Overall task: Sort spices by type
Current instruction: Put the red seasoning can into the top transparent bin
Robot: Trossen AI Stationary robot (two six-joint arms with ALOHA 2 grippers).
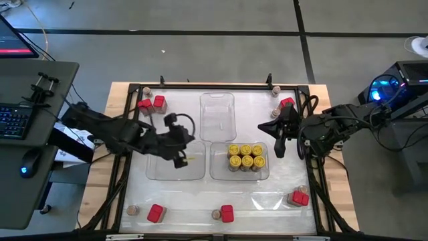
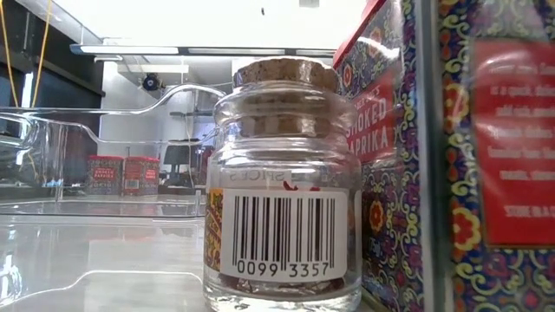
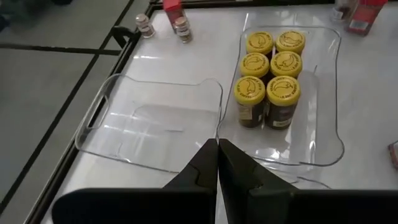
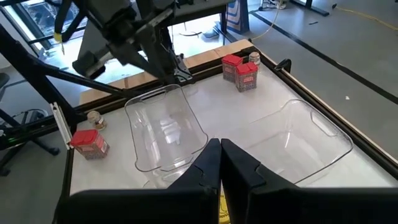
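Six yellow-lidded round glass jars (image 1: 246, 156) fill one clear plastic tray (image 1: 215, 173); beside them, both my left gripper (image 1: 180, 158) and right gripper (image 1: 279, 146) are closed, empty; jars look slick, breakable, so I'd pinch below the lid.

The trays (image 1: 217, 107) are clear, glossy plastic, and the white tabletop (image 1: 194, 201) under them is smooth and reflective inside a pale wood border (image 1: 338, 194). The near jar (image 2: 282, 186) is clear glass with a rough cork stopper and a matt paper barcode label. The red boxes (image 2: 468, 147) carry glossy printed patterns. The yellow lids (image 3: 267, 65) look smooth.
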